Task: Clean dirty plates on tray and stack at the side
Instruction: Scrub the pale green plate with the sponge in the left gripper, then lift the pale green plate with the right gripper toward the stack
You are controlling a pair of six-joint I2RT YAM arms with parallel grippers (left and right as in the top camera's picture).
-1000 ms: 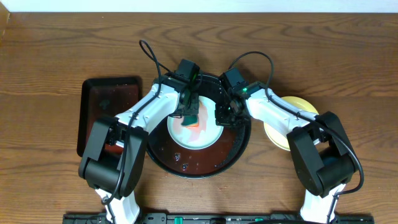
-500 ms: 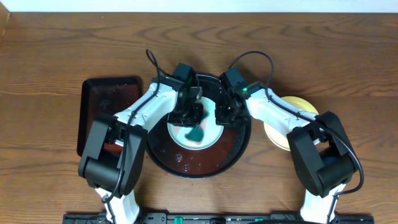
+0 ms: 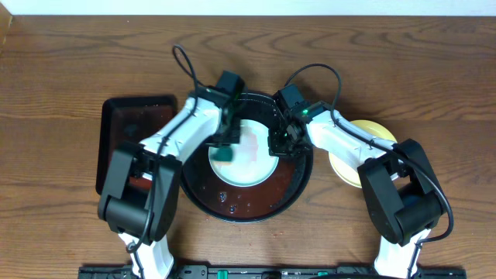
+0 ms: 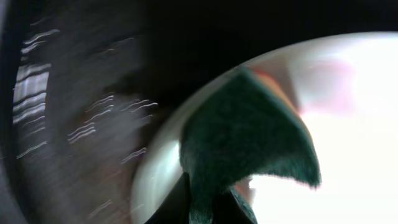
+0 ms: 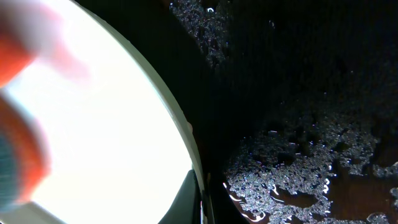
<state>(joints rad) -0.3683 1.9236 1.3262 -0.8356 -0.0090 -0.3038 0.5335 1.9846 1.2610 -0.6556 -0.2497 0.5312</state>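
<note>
Scrubbing step. Left pincer [image 3: 225,142] is clenched on the dark teal sponge [image 3: 225,153], wiping the left edge of the pale mint-green round plate [image 3: 252,159] inside the large round black tray [image 3: 288,186]. Right pincer [image 3: 276,146] grasps the plate's right rim to steady it. A faint pink smear is left, so the next move likely sweeps back across it. Half a second ago the sponge was mid-plate and the smear was redder.

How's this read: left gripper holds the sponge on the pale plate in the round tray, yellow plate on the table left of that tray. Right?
Not quite. The overhead view shows the yellow plate on the table right of the round tray, not left. The rest stands: left gripper holds the sponge on the pale plate.
</note>
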